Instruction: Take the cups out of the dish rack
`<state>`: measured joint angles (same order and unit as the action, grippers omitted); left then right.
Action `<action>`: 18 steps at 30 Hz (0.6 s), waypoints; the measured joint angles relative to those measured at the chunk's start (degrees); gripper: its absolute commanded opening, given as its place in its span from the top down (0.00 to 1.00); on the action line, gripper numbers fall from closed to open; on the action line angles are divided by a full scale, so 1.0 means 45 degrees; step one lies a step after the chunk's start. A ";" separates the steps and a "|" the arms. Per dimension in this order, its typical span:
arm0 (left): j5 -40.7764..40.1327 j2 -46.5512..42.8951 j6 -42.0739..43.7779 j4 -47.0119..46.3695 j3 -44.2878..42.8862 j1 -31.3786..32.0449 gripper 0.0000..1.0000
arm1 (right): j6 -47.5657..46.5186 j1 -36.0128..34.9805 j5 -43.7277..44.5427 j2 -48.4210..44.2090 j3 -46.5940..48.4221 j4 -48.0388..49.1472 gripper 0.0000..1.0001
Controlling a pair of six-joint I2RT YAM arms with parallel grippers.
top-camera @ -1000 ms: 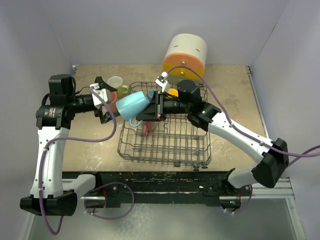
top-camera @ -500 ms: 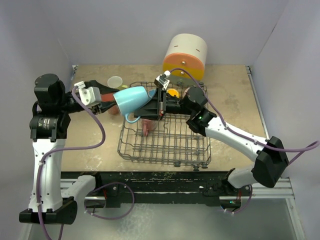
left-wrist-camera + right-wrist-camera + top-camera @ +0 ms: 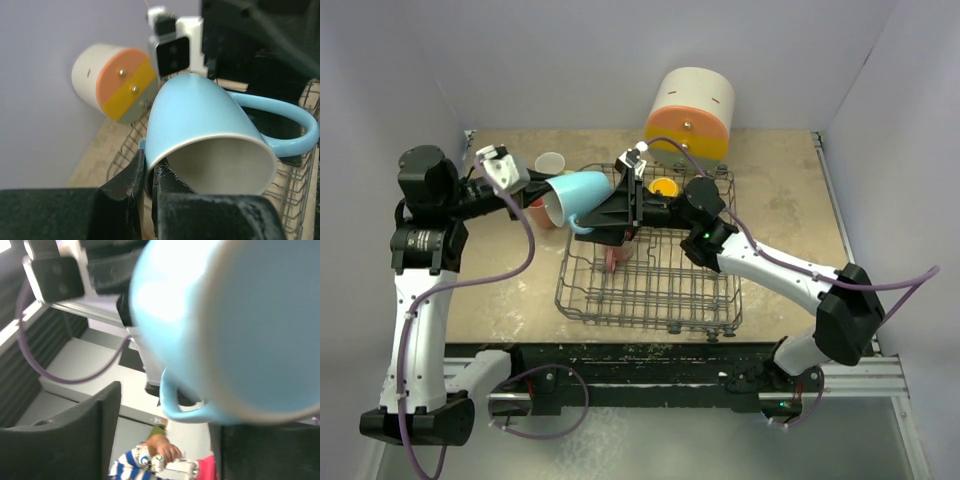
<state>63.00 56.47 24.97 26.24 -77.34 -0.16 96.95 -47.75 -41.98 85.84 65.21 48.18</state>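
A light blue cup [image 3: 582,195] hangs tilted over the far left corner of the grey wire dish rack [image 3: 650,290]. My left gripper [image 3: 542,200] is shut on its rim. In the left wrist view one finger sits inside the blue cup [image 3: 210,135] and one outside, at my left gripper [image 3: 149,172]. My right gripper [image 3: 618,212] is open behind the cup's base. In the right wrist view its fingers [image 3: 75,440] stand wide apart beside the blue cup [image 3: 240,325]. A yellow cup [image 3: 663,187] and a pink cup [image 3: 613,258] sit in the rack.
A big cream, orange and green cylinder [image 3: 690,115] stands behind the rack. On the table left of the rack are a pale cup [image 3: 550,162] and a red cup [image 3: 537,213], partly hidden by the left gripper. The walls stand close at the left and back.
My left gripper has closed on the blue cup's rim. My right gripper has opened and let go of the cup. The cup has shifted left and up.
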 measured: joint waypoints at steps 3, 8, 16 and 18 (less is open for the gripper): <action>-0.1423 0.0559 0.0321 0.1141 0.0010 0.0083 1.00 | -0.0792 0.0005 -0.0058 -0.0107 0.0039 -0.0772 0.14; -0.5600 0.2793 0.1734 0.3570 -0.0894 0.0044 1.00 | -0.2506 0.1248 0.0087 -0.0937 -0.0107 -0.3963 0.11; -0.8194 0.7582 0.4129 0.7606 -0.5493 -0.3784 1.00 | -0.6183 0.3031 0.1350 -0.2278 0.0019 -0.9904 0.10; -0.8942 0.8092 0.4736 0.7927 -0.5843 -0.4269 1.00 | -0.6931 0.3011 0.1695 -0.2259 0.0175 -1.0992 0.10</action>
<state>22.76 92.88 46.28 61.91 -103.63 -19.38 65.76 -34.20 -34.35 75.68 66.00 -1.28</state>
